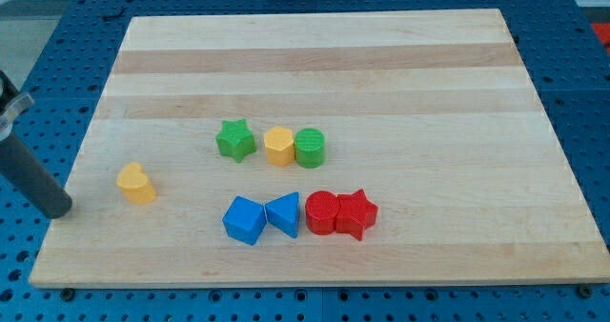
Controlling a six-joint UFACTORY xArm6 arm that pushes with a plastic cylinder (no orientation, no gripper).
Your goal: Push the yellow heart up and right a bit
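Our yellow heart [136, 184] lies near the view's left edge of the counter [381, 65], apart from the other blocks. Our tip [59, 208] sits to the heart's left, near but not touching it, at the board's left edge. We carry no gripper, only the rod. In the upper row stand a green star [234, 139], a yellow hexagon [278, 146] and a green cylinder [310, 148]. Below them sit a blue cube [244, 219], a blue triangle [284, 213], a red cylinder [322, 212] and a red star [358, 212].

The dark rod slants in from the frame's left edge. My tip [59, 208] sits at lower left.
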